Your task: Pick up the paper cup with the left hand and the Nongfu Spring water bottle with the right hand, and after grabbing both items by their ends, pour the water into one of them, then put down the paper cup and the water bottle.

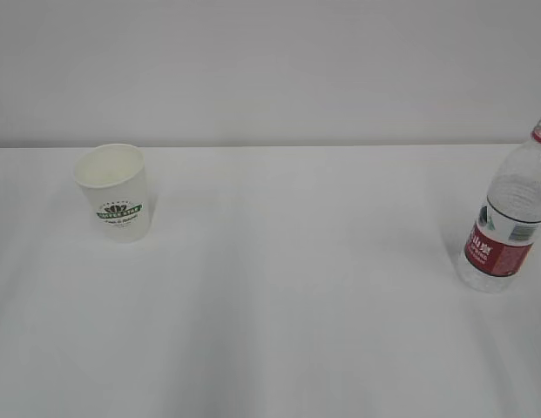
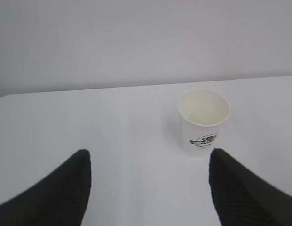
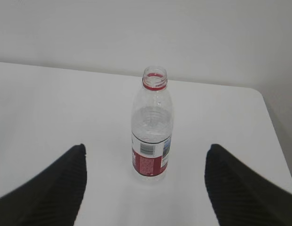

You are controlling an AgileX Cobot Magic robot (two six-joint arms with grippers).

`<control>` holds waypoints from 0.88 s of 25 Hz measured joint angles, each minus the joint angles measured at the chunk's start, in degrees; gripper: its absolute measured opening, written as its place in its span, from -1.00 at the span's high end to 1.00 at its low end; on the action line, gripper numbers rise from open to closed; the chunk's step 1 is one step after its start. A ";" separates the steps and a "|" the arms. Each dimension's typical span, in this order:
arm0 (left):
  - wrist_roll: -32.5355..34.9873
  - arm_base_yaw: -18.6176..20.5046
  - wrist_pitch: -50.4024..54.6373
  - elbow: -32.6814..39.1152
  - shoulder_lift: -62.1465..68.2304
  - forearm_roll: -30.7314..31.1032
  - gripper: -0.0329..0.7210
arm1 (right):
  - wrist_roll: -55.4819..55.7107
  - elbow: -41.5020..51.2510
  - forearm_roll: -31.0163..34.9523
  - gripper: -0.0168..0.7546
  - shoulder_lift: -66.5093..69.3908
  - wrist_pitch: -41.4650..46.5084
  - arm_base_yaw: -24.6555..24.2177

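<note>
The white paper cup (image 1: 116,192) with its green logo stands upright at the left of the white table (image 1: 287,305). In the left wrist view the paper cup (image 2: 202,120) is ahead and right of centre, apart from my open left gripper (image 2: 148,162), which holds nothing. The Nongfu Spring water bottle (image 1: 507,218) stands upright without a cap at the right edge of the exterior view. It appears centred ahead of my open right gripper (image 3: 145,160) as the bottle (image 3: 152,127), with clear water in it. Neither gripper shows in the exterior view.
The table's back edge meets a plain pale wall (image 1: 270,70). In the right wrist view the table's rounded right corner (image 3: 258,94) lies well to the right of the bottle. The table's left corner (image 2: 4,99) shows in the left wrist view.
</note>
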 joint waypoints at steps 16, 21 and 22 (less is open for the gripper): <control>0.00 0.00 -14.88 0.00 13.23 1.96 -0.59 | 0.00 0.00 -5.16 -0.57 9.82 -13.18 0.00; 0.00 0.00 -19.54 0.00 19.19 2.31 -0.58 | 0.00 0.00 -5.16 -0.57 12.23 -18.31 0.00; 0.00 0.00 -20.43 0.00 20.67 2.29 -0.57 | 0.00 0.00 -5.16 -0.57 12.68 -19.17 0.00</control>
